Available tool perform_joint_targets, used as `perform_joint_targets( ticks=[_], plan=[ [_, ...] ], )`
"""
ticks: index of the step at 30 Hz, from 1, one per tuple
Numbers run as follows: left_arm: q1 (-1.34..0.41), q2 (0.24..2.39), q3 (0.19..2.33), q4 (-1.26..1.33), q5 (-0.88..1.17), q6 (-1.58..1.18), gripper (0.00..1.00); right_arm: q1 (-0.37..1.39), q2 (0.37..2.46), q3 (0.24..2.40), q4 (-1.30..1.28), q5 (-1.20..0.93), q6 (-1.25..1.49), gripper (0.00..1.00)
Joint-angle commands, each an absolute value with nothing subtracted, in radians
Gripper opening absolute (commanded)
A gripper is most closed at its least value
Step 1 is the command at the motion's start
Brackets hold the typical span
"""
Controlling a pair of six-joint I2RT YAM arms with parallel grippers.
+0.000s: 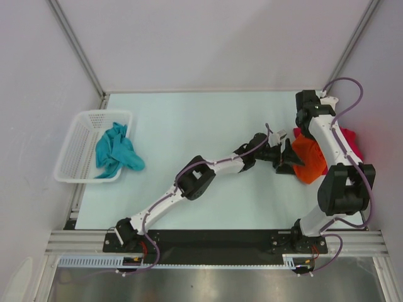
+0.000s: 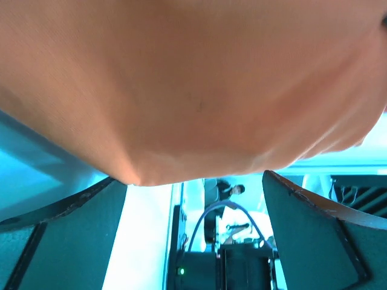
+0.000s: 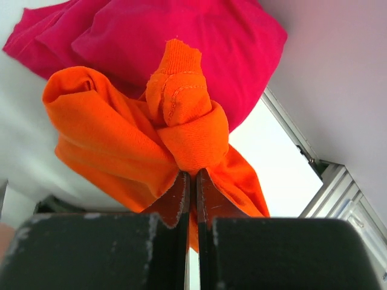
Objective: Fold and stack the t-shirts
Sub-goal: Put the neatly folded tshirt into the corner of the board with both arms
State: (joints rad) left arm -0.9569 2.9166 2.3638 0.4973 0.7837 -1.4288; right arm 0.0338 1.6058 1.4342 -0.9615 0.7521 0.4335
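Plainly, the orange t-shirt (image 3: 121, 139) is soft, light cloth with no stiffness of its own. It bunches into a knot-like wad just past the tips of the right gripper (image 3: 192, 178), whose jaws are pressed together on a pinch of that fabric, with loose folds hanging to either side of them. Beyond the wad, further out from the same gripper, lies the crimson t-shirt (image 3: 181, 42), touching the orange one or lying just under it; I cannot tell which.

The left gripper (image 2: 193, 180) stands spread wide with nothing pinched. The orange cloth sags right in front of and above its fingers (image 2: 302, 229), filling most of that wrist's view. The teal t-shirt (image 1: 116, 154) lies well apart from both tools, far out to the left arm's left, spilling over the rim of the white mesh basket (image 1: 75, 151).

Cloth like this should not slip much from a firm pinch, but it will droop, twist and drag wherever it is unsupported, and a single hold will probably only lift a crumpled rope. My judgement is that a good second hold is on a hem or a shoulder seam, away from the wad, so the two tools can draw the shirt flat between them. Grabbing the thick knot risks catching several layers at once.
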Motion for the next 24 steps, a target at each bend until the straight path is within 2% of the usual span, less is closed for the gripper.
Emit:
perform_joint_targets(
  ticks=[1,5,10,24],
  plan=[
    [-0.973,2.867,2.244,0.46,0.833,-1.362,1.0,0.014,1.624,1.491,-0.905,0.818,0.439,0.0],
    [-0.963,2.768,2.041,0.463,0.79,-1.298,0.99,0.006,1.641,1.49,-0.905,0.833,0.448,0.0],
    [-0.937,2.585,1.883,0.322,0.704,-1.112,1.0,-0.026,1.667,1.493,-0.89,0.864,0.448,0.0],
    [-0.902,2.53,1.764,0.387,0.733,-1.129,1.0,-0.153,1.707,1.644,-0.9,0.934,0.382,0.0]
  ],
)
